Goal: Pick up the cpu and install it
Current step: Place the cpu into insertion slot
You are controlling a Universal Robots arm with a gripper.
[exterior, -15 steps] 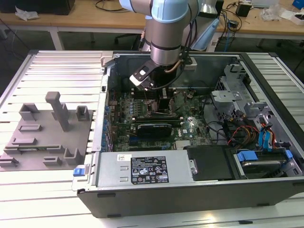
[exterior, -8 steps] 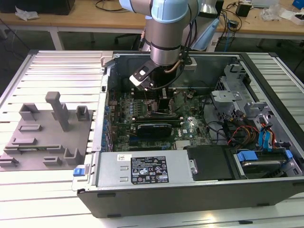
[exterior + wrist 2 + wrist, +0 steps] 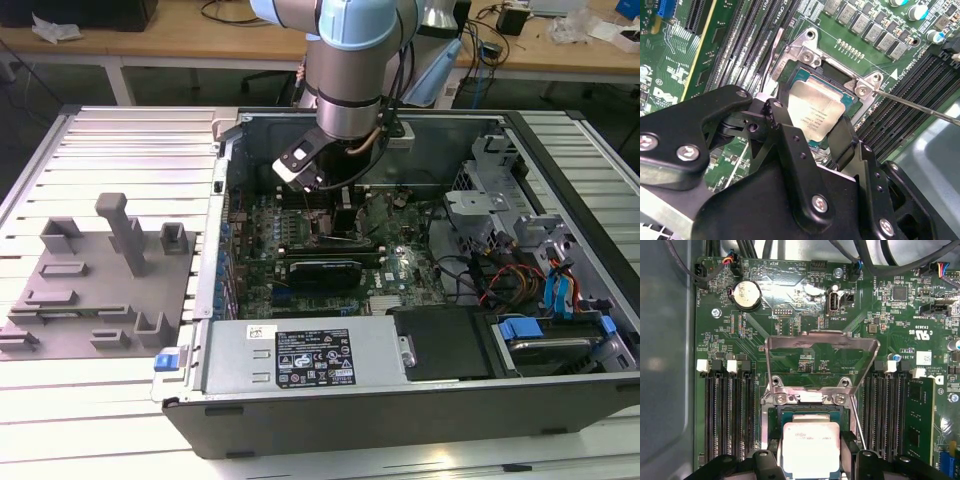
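Pinching the cpu [image 3: 811, 449] by opposite edges with the jaws, level and just over the open socket [image 3: 807, 76], near mid-frame in the exterior view, inside the computer case [image 3: 420, 412]. With the load plate [image 3: 821, 342] tipped up, presumably for a clear drop-in.

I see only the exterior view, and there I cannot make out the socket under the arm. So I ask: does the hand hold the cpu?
Observer: Yes. In both wrist views the hand is shut on the cpu, gripping two opposite sides.
Operator: Where is the cpu in relation to the socket?
Observer: Directly over the socket. I cannot tell whether it is fully seated.
Operator: Is the socket's cover open?
Observer: Yes. In the first wrist view the metal cover stands raised, clear of the cpu.
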